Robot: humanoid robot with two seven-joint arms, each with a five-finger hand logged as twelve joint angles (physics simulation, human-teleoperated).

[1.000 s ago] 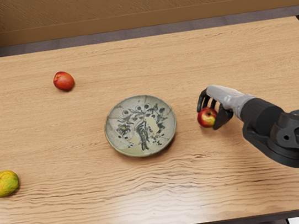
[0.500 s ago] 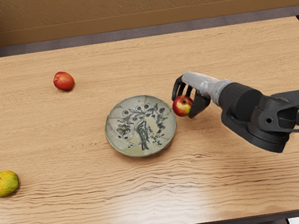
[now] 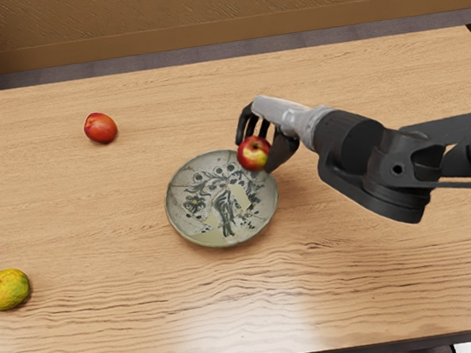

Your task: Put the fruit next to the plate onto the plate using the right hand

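**Apple: carried, at the plate's rim**

Right hand (image 3: 266,130): reaching in from the right and clenching around the apple (image 3: 253,153). The fingers are curling over the far side and the thumb is pressing on the near side. This grip is probably being used so that the fruit hangs below the palm and can be lowered straight down.

Apple: hanging over the upper right rim of the plate (image 3: 175,204), apparently clear of it and not yet set down.

Axis: the apple is nearly round, so no long axis is showing. A pale patch is facing up and may be the stem end, though this is uncertain.

Other stock: a red fruit (image 3: 100,127) and a yellow-green fruit (image 3: 7,289) are lying on the bench (image 3: 393,295), well apart from the plate.
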